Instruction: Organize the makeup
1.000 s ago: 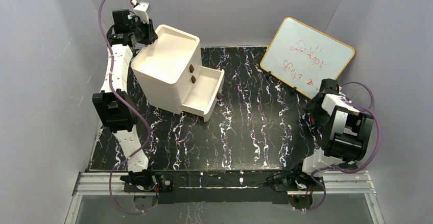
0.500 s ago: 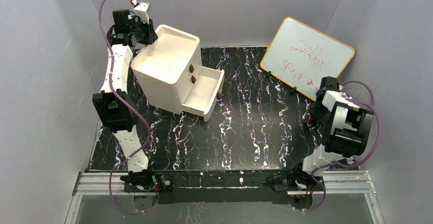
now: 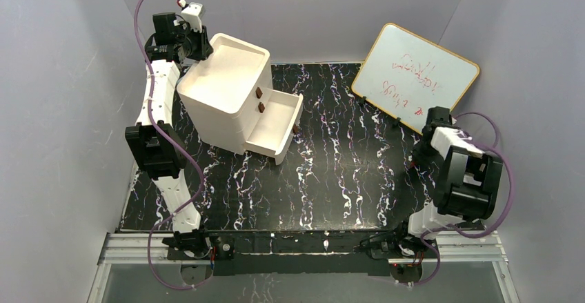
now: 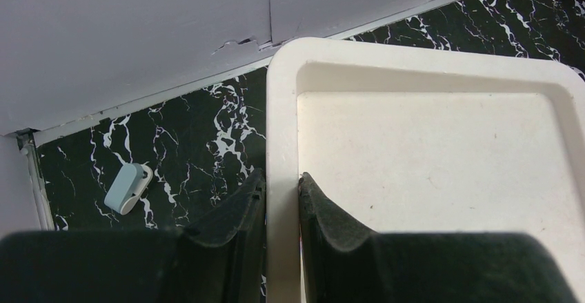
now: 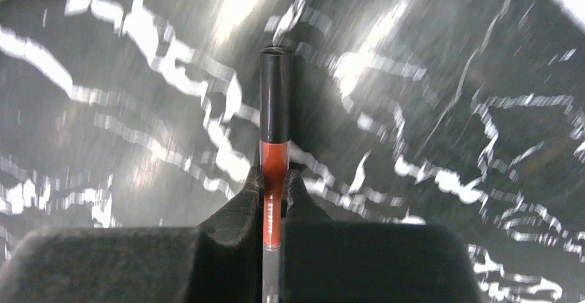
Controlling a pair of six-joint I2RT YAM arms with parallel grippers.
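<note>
Over by the right edge of the tabletop, just below the yellow-framed whiteboard, my right claw is pinched tight on a slim red gloss tube. Its black cap points away from the claw. Whether the tube touches the marbled surface I cannot tell, because the wrist view is blurred. At the far left corner, my left claw is clamped narrow on the top rim of the cream drawer box, straddling it with one side inside and one outside. From above, the box's bottom drawer stands pulled out toward the middle of the tabletop.
</note>
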